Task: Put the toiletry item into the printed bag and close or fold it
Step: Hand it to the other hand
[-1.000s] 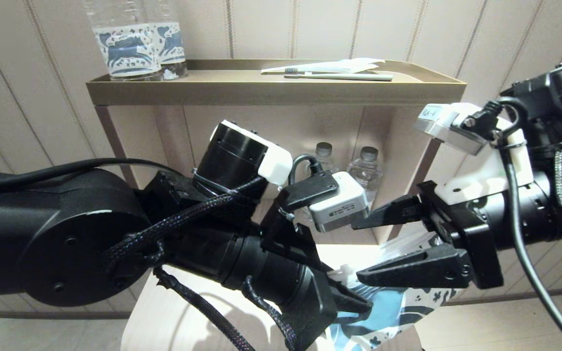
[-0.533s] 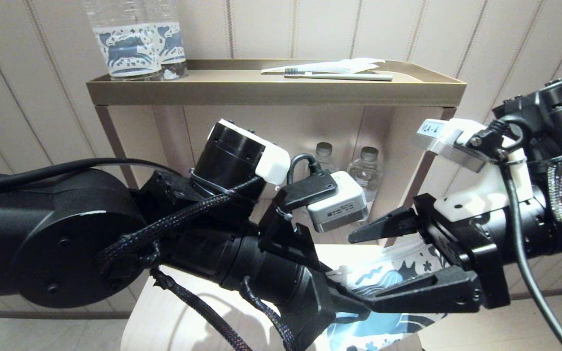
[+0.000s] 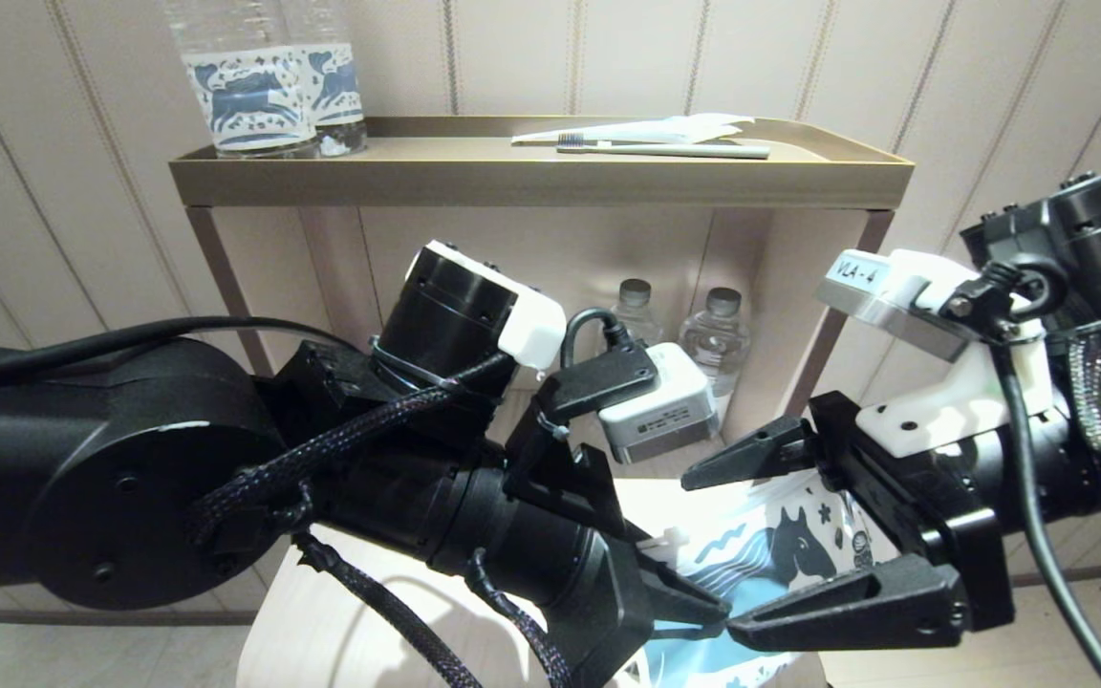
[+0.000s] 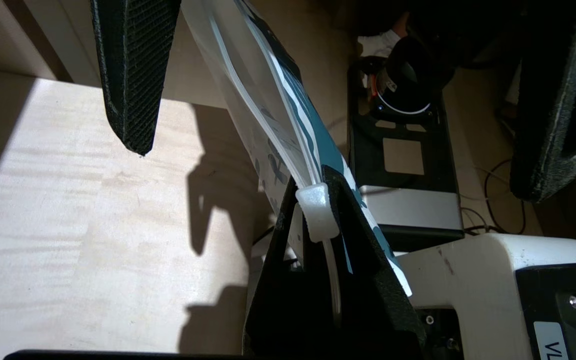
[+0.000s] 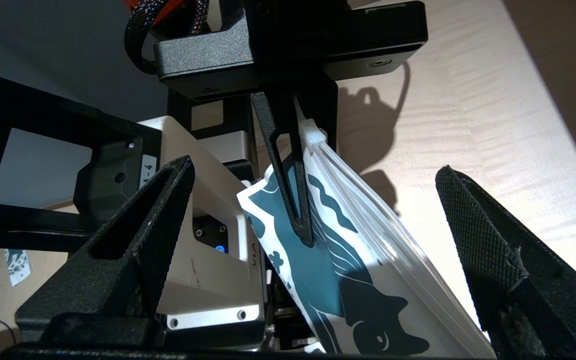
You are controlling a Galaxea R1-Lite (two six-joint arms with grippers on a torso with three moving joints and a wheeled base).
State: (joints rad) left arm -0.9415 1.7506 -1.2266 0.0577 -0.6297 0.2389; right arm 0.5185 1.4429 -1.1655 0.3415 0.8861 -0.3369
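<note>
The printed bag (image 3: 789, 545), white with a blue-grey horse and waves, hangs in the air over the pale table. My left gripper (image 3: 703, 607) is shut on the bag's zip edge, right at the white slider (image 4: 315, 210). My right gripper (image 3: 708, 554) is open, one finger on each side of the bag (image 5: 363, 260), and touches neither face. In the right wrist view the left gripper (image 5: 308, 150) pinches the bag's top corner. A grey toothbrush (image 3: 665, 149) lies on the shelf top, far from both grippers.
A brown shelf unit (image 3: 531, 177) stands behind the table and carries two tall water bottles (image 3: 264, 86) and a plain white wrapper (image 3: 675, 127). Two small bottles (image 3: 718, 334) stand inside it. The pale wooden table (image 3: 321, 612) lies below the arms.
My right gripper has sunk lower and drawn back slightly, still open. The bag's horse print now shows between its fingers. The left gripper keeps its hold on the bag.
</note>
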